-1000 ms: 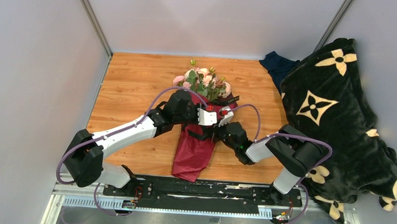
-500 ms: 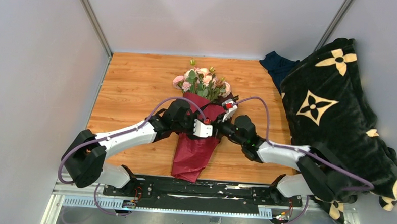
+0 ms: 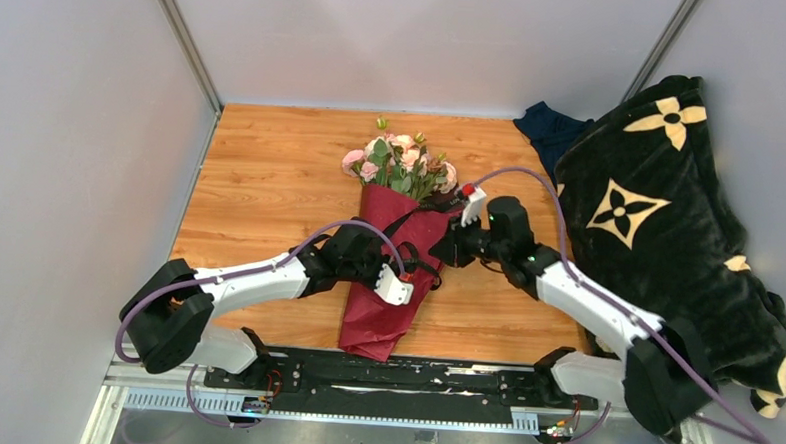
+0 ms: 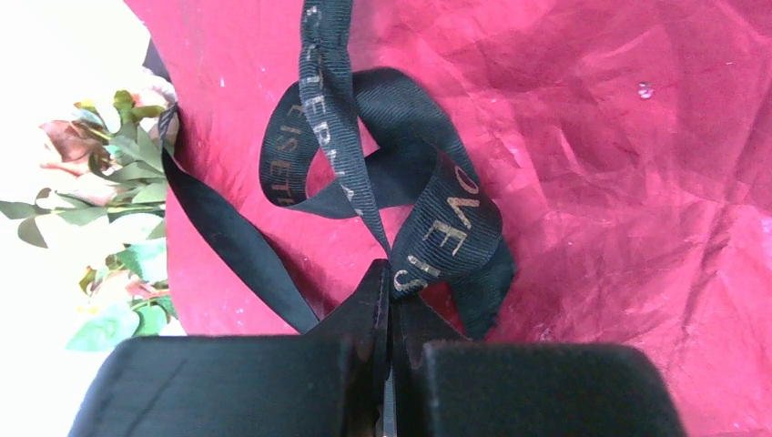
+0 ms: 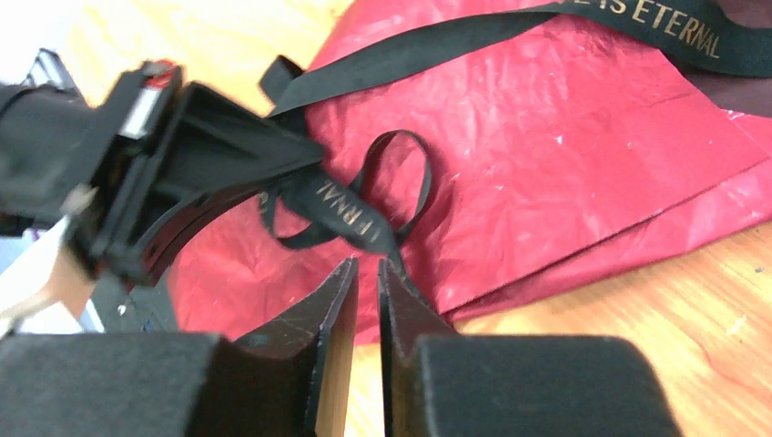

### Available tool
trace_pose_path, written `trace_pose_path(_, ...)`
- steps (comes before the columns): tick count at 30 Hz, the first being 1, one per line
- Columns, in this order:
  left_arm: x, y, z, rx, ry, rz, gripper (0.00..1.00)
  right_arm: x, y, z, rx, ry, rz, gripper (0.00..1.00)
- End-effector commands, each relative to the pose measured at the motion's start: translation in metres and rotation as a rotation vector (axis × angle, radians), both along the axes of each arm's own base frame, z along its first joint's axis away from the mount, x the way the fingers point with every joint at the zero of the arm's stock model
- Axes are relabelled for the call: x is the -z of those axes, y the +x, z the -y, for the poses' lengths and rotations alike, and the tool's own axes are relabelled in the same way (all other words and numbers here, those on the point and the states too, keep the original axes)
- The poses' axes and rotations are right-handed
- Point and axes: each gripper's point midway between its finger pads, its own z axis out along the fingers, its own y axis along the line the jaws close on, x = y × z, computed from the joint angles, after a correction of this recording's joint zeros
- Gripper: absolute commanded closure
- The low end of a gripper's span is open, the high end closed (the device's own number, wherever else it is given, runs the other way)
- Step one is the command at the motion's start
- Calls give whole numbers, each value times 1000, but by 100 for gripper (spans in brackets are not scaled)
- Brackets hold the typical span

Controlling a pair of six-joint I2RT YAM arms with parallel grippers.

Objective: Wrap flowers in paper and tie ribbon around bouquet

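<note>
Lying on the wooden table (image 3: 261, 176), the bouquet (image 3: 385, 207) points its blooms toward the far edge. The dark red paper (image 3: 375, 321) is rolled into 1 cone. The flowers (image 3: 402, 162) stick out of its wide far mouth as pink and cream heads with green leaves, their stems hidden inside. The ribbon (image 4: 364, 173) crosses the cone near its middle in loose black loops with light lettering, not drawn tight. The left gripper (image 4: 389, 278) sits over the cone with its 2 fingers pressed together, pinching the ribbon at their tips. The right gripper (image 5: 366, 273) hangs at the cone's right edge. Its 2 fingers stand a narrow slit apart with wood showing between them, and a ribbon loop beyond and below them touches neither tip. A black blanket (image 3: 659, 224) with cream flower motifs is heaped at the right, with a navy cloth (image 3: 545, 129) at its far end.
</note>
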Motion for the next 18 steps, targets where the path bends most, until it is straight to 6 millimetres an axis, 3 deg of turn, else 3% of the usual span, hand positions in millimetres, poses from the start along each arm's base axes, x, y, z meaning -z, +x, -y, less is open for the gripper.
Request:
trace_pose_path(1, -9, 8, 5, 4, -11, 58, 100, 20, 28, -8, 18, -88, -82, 78)
trace_pose_path(5, -7, 8, 3, -8, -5, 50, 100, 49, 28, -21, -90, -157, -153, 69)
trace_pose_path(9, -4, 6, 3, 7, 1, 46, 100, 56, 28, -38, -133, -140, -157, 64)
trace_pose_path(14, -4, 6, 4, 5, -1, 41, 100, 75, 38, -41, -62, -134, -191, 67)
trace_pose_path(18, -2, 4, 4, 13, 5, 31, 100, 95, 43, -39, 2, -141, -232, 75)
